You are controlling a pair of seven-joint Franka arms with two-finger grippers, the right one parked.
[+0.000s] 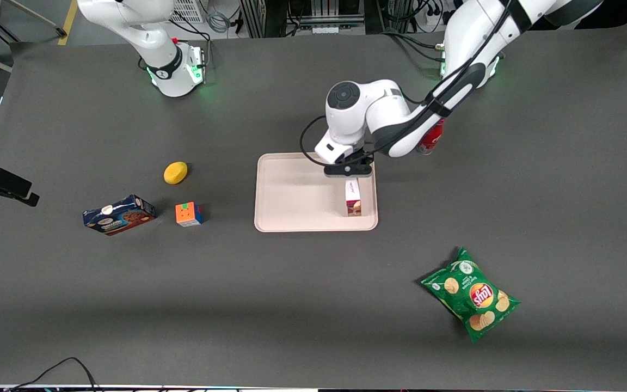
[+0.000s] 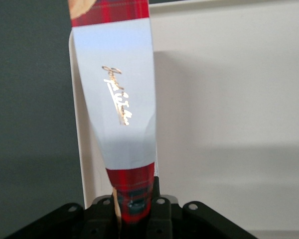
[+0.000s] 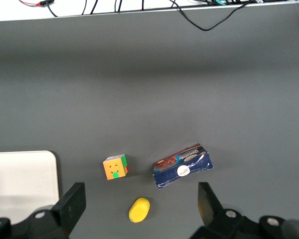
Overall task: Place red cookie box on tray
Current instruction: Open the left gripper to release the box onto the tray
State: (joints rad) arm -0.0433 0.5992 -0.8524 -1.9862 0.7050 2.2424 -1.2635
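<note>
Now the gripper (image 1: pixel 348 173) is clamped on the red cookie box (image 1: pixel 352 197), w/ the box over the tray (image 1: pixel 292 196) along its edge toward the working arm's end, near that corner.

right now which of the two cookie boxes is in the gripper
The red cookie box, clamped at one end by the left gripper over the tray. The blue cookie box lies untouched on the table toward the parked arm's end.
</note>
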